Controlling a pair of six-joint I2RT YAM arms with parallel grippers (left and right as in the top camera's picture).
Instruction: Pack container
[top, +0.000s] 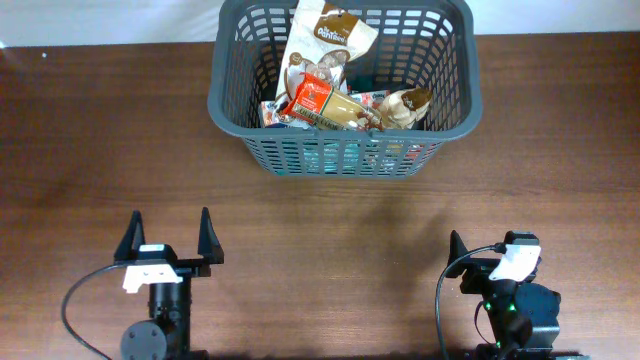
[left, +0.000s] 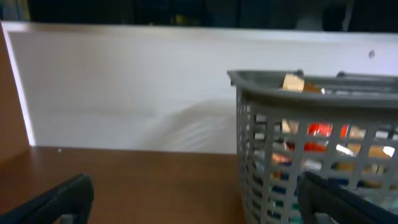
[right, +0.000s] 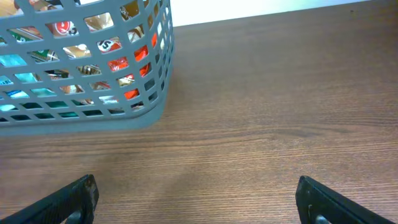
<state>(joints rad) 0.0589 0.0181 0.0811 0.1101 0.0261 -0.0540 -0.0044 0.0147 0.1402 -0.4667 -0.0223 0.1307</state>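
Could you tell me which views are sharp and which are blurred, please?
Overhead: sharp, evenly lit, basket casting a soft shadow on the table. Left wrist: basket blurred, dim. Right wrist: wood grain crisp, basket slightly soft.

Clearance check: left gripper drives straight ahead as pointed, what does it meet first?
Likely a corner of the container, ahead of one left gripper finger; the centre line looks free over table to the white wall. Depth unclear.
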